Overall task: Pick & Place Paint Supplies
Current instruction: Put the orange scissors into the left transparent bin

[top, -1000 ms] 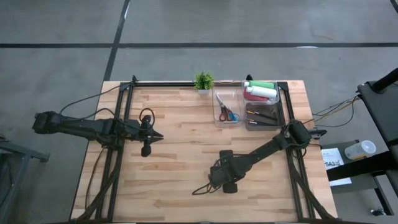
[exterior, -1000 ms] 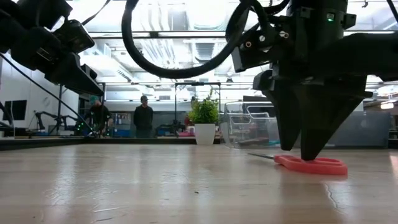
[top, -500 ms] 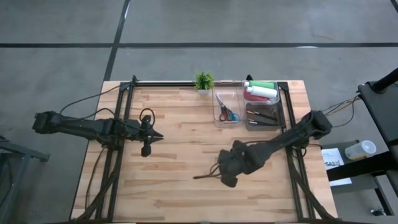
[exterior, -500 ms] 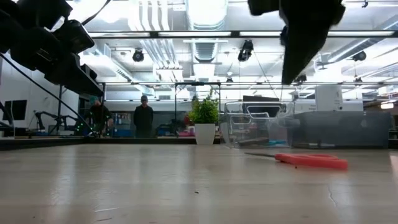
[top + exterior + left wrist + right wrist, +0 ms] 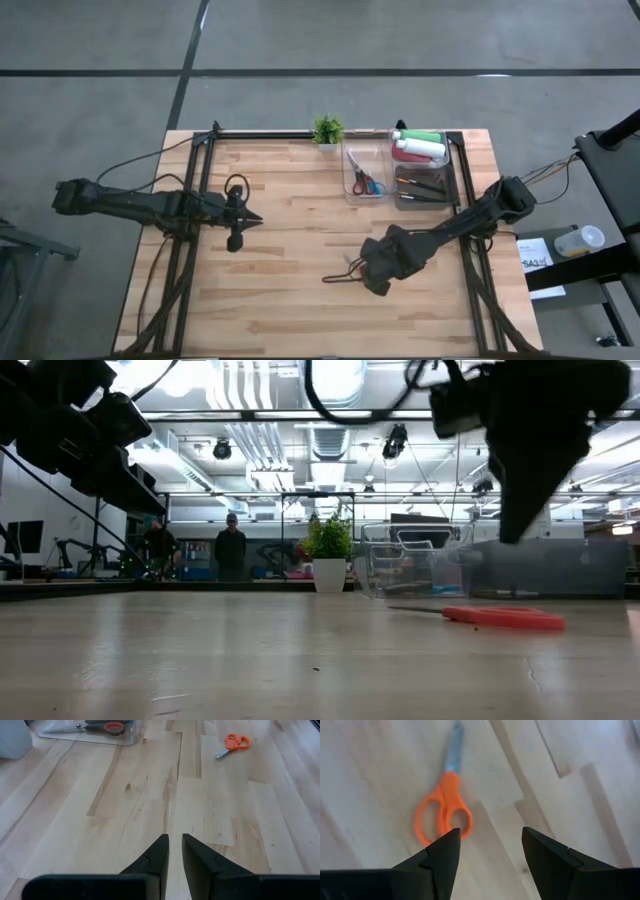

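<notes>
1. The right gripper [image 5: 487,855] hangs above the table with its fingers [image 5: 437,857] spread wide and nothing between them; it touches nothing.
2. The right wrist view shows what lies under it: orange-handled scissors [image 5: 445,810] flat on the wood, their loops just ahead of the fingers and the blades pointing away.
3. In the high view the right gripper [image 5: 378,272] hides most of the scissors; just a small part shows beside it, toward the table's middle.
4. The low view adds height: the scissors [image 5: 500,617] lie flat on the table [image 5: 250,660], and the right arm's dark bulk sits clear above them with open air between.
5. The left wrist view catches the same scissors [image 5: 234,744] far off across the boards, and also a clear tray's edge with a second, red-handled pair [image 5: 100,727] inside.
6. The left gripper [image 5: 175,850] waits over the table's left half, its fingers nearly together with a slim gap, grasping nothing; in the high view it [image 5: 255,217] points toward the middle.
7. The high view alone shows the paint supplies: squeeze bottles [image 5: 418,146], green, red and white, lie in the clear bin [image 5: 452,170] at the far right corner, with thin dark brushes [image 5: 420,186] in its nearer part.
8. A second clear bin [image 5: 350,175] just left of it holds the red-handled scissors [image 5: 365,175].
9. A small potted plant [image 5: 327,130] stands at the far edge beside that bin.
</notes>
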Robot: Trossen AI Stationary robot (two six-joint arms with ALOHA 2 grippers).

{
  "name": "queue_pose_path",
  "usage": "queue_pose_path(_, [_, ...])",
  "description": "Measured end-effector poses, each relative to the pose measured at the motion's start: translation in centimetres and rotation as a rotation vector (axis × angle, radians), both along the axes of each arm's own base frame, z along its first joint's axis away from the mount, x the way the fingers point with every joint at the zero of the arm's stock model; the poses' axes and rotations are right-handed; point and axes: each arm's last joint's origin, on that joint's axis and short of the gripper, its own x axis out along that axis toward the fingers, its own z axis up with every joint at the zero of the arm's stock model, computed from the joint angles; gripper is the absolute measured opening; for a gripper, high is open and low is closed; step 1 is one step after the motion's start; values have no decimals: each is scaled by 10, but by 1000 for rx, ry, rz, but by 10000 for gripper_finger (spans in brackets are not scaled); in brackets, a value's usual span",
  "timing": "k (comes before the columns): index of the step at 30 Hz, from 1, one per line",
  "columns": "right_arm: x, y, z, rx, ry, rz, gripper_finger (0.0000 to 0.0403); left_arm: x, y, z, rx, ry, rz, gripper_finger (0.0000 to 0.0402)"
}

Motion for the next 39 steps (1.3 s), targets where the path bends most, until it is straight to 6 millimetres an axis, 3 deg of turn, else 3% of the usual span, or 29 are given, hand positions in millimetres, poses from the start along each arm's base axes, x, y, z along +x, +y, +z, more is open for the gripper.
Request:
queue_pose_path(13, [-1, -7, -58, 54, -1, -21, 209, -1, 0, -1, 1, 16, 0, 62])
queue_pose_path(22, [-4, -10, -65, 84, -18, -46, 202, -1, 0, -1, 1, 18, 0, 62])
queue_pose_path(39, [-1, -8, -63, 102, -21, -40, 16, -1, 0, -2, 1, 24, 0, 62])
